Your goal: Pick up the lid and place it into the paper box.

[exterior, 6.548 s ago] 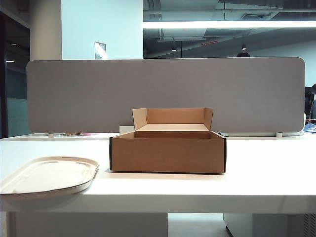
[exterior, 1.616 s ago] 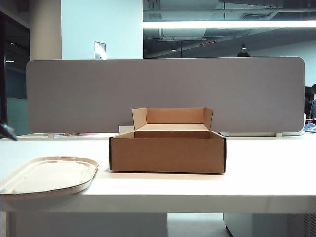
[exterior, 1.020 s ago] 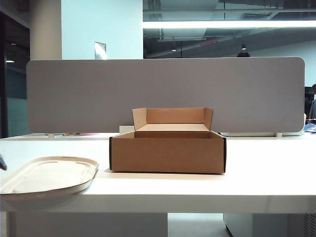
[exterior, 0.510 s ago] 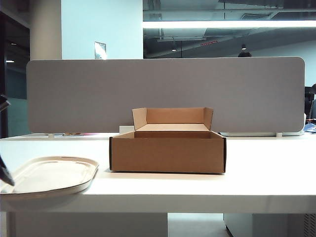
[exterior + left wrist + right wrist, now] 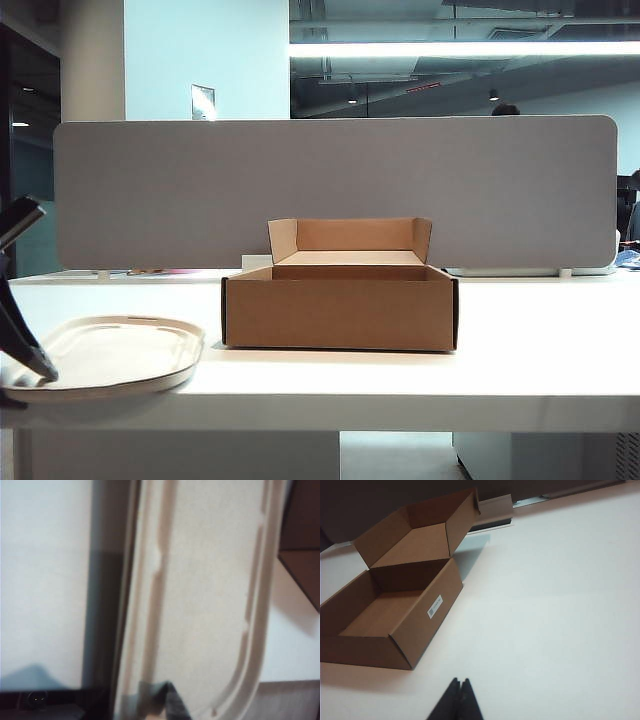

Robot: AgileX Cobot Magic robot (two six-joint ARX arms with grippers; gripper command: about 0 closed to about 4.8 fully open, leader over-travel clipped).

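At the near left corner of the white worktop [image 5: 520,340], about eight o'clock in the exterior view, lies the lid [image 5: 110,352], a shallow cream tray with a raised rim and small slots, resting flat and reaching the front edge. The left pincer [image 5: 30,365] comes in from the picture's left border as a dark finger slanting down onto the lid's left rim; the left wrist view shows a dark fingertip [image 5: 172,705] lying over the lid's [image 5: 210,595] end, but whether the pincer is clamping the rim or merely resting on it I cannot tell.

Just beside the lid, toward three o'clock from it and a little farther back, stands the paper box [image 5: 340,305], brown corrugated card, at the middle of the worktop. Its back flap stands upright with side tabs folded in. The right wrist view looks into the paper box [image 5: 395,610] and shows only bare cardboard floor, with a small white label on one outer wall. The right pincer [image 5: 460,700] hangs above open worktop with its two dark fingertips pressed together, gripping nothing, well apart from the box.

Beyond the box, at twelve o'clock, a long grey divider panel [image 5: 335,190] runs across the worktop's far edge. Behind it are a pale wall and a dark ceiling with a strip light [image 5: 465,48].
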